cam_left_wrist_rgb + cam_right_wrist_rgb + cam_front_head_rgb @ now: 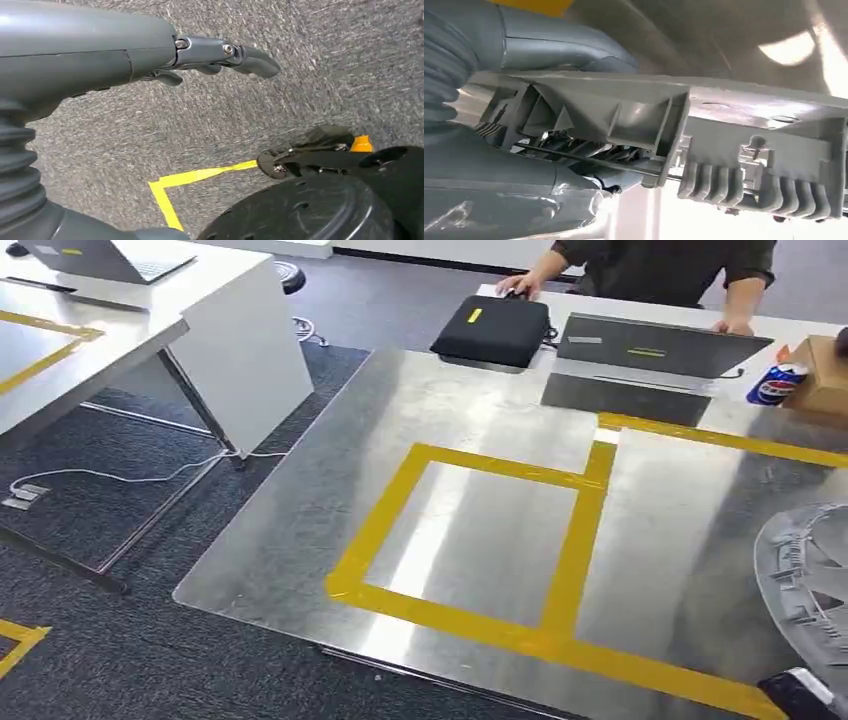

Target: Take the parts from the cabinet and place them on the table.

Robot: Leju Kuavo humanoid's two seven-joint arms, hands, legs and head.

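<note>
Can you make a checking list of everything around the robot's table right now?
Surface: shiny metal table with yellow tape square.
Job's things: grey ribbed plastic part at the table's right edge, gripped by the right hand.
Clutter: black bag, laptop, soda can, cardboard box.
Hands: left hand holds nothing, over the carpet.
Cables: white cable on the carpet.
Surroundings: person behind the table; white desk.

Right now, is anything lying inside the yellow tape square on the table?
No, the metal table inside the yellow tape square is bare; the grey part is off to its right.
</note>
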